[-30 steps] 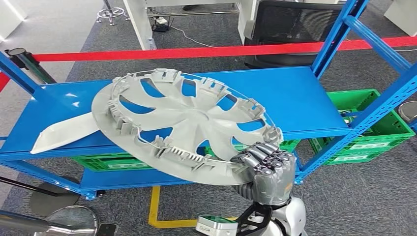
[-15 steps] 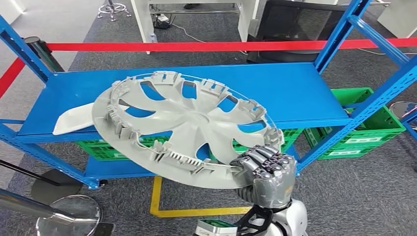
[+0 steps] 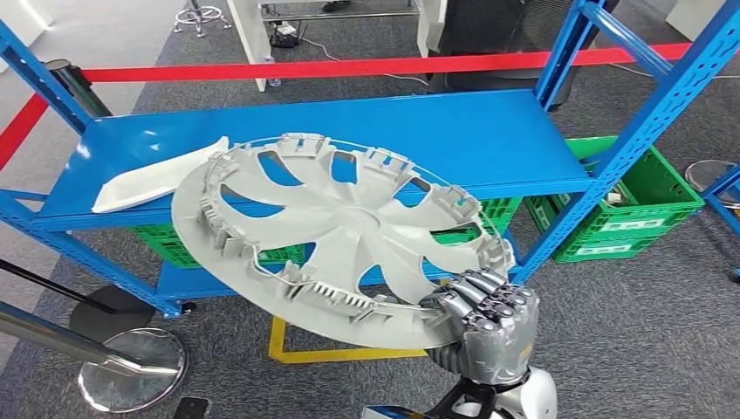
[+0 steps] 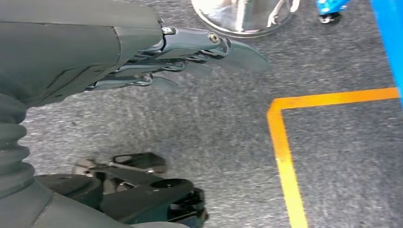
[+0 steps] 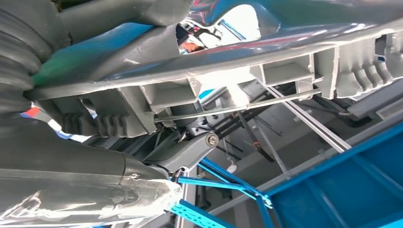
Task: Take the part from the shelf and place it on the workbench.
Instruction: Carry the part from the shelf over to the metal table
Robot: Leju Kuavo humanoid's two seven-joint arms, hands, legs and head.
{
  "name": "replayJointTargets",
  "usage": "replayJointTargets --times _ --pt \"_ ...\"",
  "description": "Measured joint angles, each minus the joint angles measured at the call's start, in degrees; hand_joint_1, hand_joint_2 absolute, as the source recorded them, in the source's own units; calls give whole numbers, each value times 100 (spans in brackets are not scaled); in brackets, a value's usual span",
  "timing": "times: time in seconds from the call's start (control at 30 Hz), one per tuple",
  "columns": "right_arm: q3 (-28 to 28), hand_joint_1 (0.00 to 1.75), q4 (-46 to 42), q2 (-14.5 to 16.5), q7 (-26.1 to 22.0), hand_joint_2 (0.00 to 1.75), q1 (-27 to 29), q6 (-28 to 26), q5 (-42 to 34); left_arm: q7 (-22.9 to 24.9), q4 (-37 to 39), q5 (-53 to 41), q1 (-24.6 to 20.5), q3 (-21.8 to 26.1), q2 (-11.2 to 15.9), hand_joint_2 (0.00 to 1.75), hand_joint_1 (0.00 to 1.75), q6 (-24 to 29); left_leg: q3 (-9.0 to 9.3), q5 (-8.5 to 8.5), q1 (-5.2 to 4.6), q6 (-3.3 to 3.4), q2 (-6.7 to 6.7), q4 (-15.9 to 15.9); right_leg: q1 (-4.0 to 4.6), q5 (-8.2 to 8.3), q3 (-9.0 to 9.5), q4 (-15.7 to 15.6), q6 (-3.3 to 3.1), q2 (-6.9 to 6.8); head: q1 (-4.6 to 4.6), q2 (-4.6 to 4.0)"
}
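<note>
A large grey wheel cover point(image 3: 336, 231), inner ribbed side up, hangs tilted in front of the blue shelf point(image 3: 489, 131), off its surface. My right hand point(image 3: 484, 319) grips its near rim from below, fingers curled over the edge. In the right wrist view the cover's rim point(image 5: 266, 71) runs close across my right hand point(image 5: 95, 156). My left hand point(image 4: 157, 57) hangs over grey carpet, fingers slightly curled and close together, holding nothing.
A flat white part point(image 3: 157, 175) lies on the shelf's left end. Green crates point(image 3: 646, 214) stand under and right of the shelf. Blue uprights point(image 3: 646, 113) flank it. A barrier post base point(image 3: 131, 371) sits at the lower left, with orange floor tape point(image 3: 349, 353) near my feet.
The whole view has shifted as the camera moved; the shelf now sits farther off and higher. The wheel cover stays gripped in my right hand, slightly lower in view.
</note>
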Motion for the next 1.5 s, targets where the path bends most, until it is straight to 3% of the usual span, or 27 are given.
replayJointTargets --times 0.03,0.1,0.17,0.23,0.27,0.33,0.4,0.43,0.47,0.5,0.57,0.63,0.7,0.77,0.8,0.9,0.93,0.97,1.03,1.07,1.13,1.2,1.27,1.3,1.43,1.47,1.5 --pt "-1 175 -18 -13 25 175 20 0 -1 0 0 -21 -6 -1 -3 175 0 -1 269 156 -2 22 -1 -315 2 49 -82 30 16 2 -1 0" --pt "-5 175 -84 -40 72 175 80 0 -10 1 0 -87 -30 -2 -13 175 0 10 868 182 -18 79 -6 -1171 17 143 -210 86 62 5 0 0" --pt "-16 175 -179 -67 82 175 152 0 -41 6 0 -154 -48 -5 -34 175 0 38 1122 54 -48 132 -13 -1630 20 242 -256 94 121 -4 -1 0" --pt "-43 175 -278 -91 54 175 250 0 -89 10 1 -206 -47 -7 -65 175 0 69 1068 123 -56 198 -7 -1669 5 298 -277 85 188 -3 -8 0" --pt "-64 175 -324 -105 34 175 308 0 -116 11 2 -229 -49 -8 -81 175 0 80 1017 183 -50 242 3 -1676 -1 194 -319 143 223 6 -6 0" --pt "-114 175 -394 -137 5 175 406 0 -156 11 4 -263 -62 -12 -112 175 0 87 879 324 -35 317 23 -1689 -12 -326 -468 571 278 23 14 0" --pt "-153 175 -437 -167 -3 175 473 0 -174 13 4 -297 -73 -28 -136 175 0 91 700 468 -45 345 26 -1679 -13 -863 -634 1329 315 24 36 0" --pt "-172 175 -451 -180 -1 175 503 0 -179 15 4 -314 -77 -42 -149 175 0 96 604 541 -49 345 27 -1672 -13 -944 -658 1639 325 25 37 0" --pt "-189 175 -464 -192 3 175 531 0 -183 18 4 -325 -78 -56 -158 175 0 101 509 609 -54 340 30 -1664 -13 -888 -613 1794 328 24 38 0" --pt "-208 175 -478 -203 10 175 555 0 -184 21 4 -336 -79 -72 -168 175 0 105 418 673 -57 331 32 -1654 -13 -727 -466 1743 323 24 38 0" --pt "-237 175 -509 -218 21 175 581 0 -184 23 4 -346 -82 -95 -184 175 0 107 268 781 -64 298 34 -1624 -12 -468 117 1080 294 24 39 0" --pt "-250 175 -557 -225 20 175 590 0 -179 24 4 -353 -88 -108 -199 175 0 106 167 881 -83 250 32 -1581 -2 -548 763 164 261 27 35 0" --pt "-260 175 -595 -227 14 175 599 0 -173 25 4 -362 -96 -111 -207 175 0 104 106 991 -90 197 31 -1563 17 -659 956 -236 218 33 33 0" --pt "-281 175 -609 -229 14 175 611 0 -171 26 4 -377 -94 -111 -207 175 0 103 42 979 -74 138 26 -1527 7 -582 837 -232 124 19 33 0" --pt "-293 175 -614 -231 15 175 615 0 -170 26 4 -385 -88 -112 -207 175 0 103 -6 813 -65 104 21 -1413 0 -521 774 -231 70 8 22 0" --pt "-328 175 -620 -232 17 175 628 0 -162 27 4 -391 -86 -114 -207 175 0 102 -231 -63 -38 25 14 -460 7 -310 550 -216 -11 -9 -14 0" --pt "-338 175 -620 -232 17 175 632 0 -159 27 4 -391 -89 -114 -205 175 0 101 -271 -206 -34 14 14 -115 15 -238 461 -199 -14 -10 -16 0" --pt "-349 175 -620 -232 17 175 637 0 -156 28 4 -391 -91 -114 -205 175 0 101 -248 -206 -33 14 14 98 22 -170 367 -174 -14 -11 -15 0" --pt "-368 175 -621 -232 17 175 647 0 -154 28 4 -391 -93 -114 -205 175 0 100 79 91 -37 46 12 -87 36 -62 165 -109 0 -4 -17 0" --pt "-377 175 -623 -232 17 175 653 0 -153 28 4 -391 -98 -114 -204 175 0 99 367 212 -43 82 3 -436 40 -19 85 -73 11 1 -18 0" --pt "-386 175 -633 -232 17 175 664 0 -153 27 4 -393 -116 -114 -201 175 0 99 955 206 -71 168 -20 -1280 57 62 -30 -8 53 9 -16 0" --pt "-390 175 -646 -232 17 175 669 0 -152 28 4 -397 -134 -115 -200 175 0 99 1185 110 -103 221 -36 -1704 55 163 -95 14 109 8 -13 0" --pt "-394 175 -658 -233 17 175 675 0 -149 28 9 -398 -138 -116 -210 175 0 93 1112 197 -97 263 -12 -1751 40 210 -152 19 169 16 -20 0" --pt "-397 175 -662 -234 18 175 679 0 -148 28 11 -398 -141 -116 -215 175 0 91 1049 270 -90 298 7 -1761 31 88 -216 100 199 23 -14 0" --pt "-400 175 -664 -243 34 175 681 0 -144 28 13 -399 -150 -117 -224 175 0 85 706 563 -86 377 77 -1760 -12 -965 -531 1286 308 28 22 0" --pt "-401 175 -664 -247 44 175 681 0 -143 29 13 -399 -151 -118 -223 175 0 83 599 634 -88 372 100 -1748 -21 -1009 -534 1542 330 27 23 0" --pt "-401 175 -664 -253 56 175 679 0 -142 30 13 -401 -153 -118 -222 175 0 81 485 704 -88 362 125 -1726 -32 -891 -464 1639 346 25 23 0"
